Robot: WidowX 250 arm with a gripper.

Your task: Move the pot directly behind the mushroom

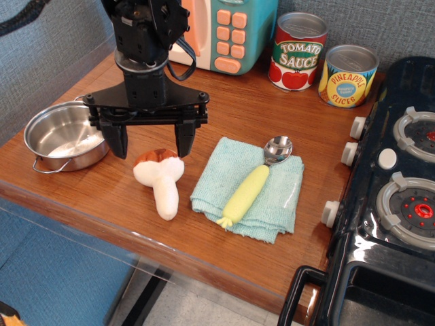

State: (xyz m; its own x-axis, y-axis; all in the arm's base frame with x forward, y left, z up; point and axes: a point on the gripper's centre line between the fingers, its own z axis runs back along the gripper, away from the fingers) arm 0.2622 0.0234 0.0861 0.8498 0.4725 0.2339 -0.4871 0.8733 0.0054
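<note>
The shiny steel pot (64, 138) with thin wire loop handles sits at the left edge of the wooden table, empty. The plush mushroom (162, 180), white stem and brown-and-white cap, lies on its side near the table's middle front. My black gripper (151, 140) hangs open with its fingers spread wide, just behind and above the mushroom's cap, and to the right of the pot. It holds nothing.
A light-blue cloth (250, 190) with a yellow-handled spoon (255, 180) on it lies right of the mushroom. A toy microwave (228, 34), a tomato sauce can (298, 51) and a pineapple can (348, 76) stand at the back. A toy stove (394, 197) fills the right side.
</note>
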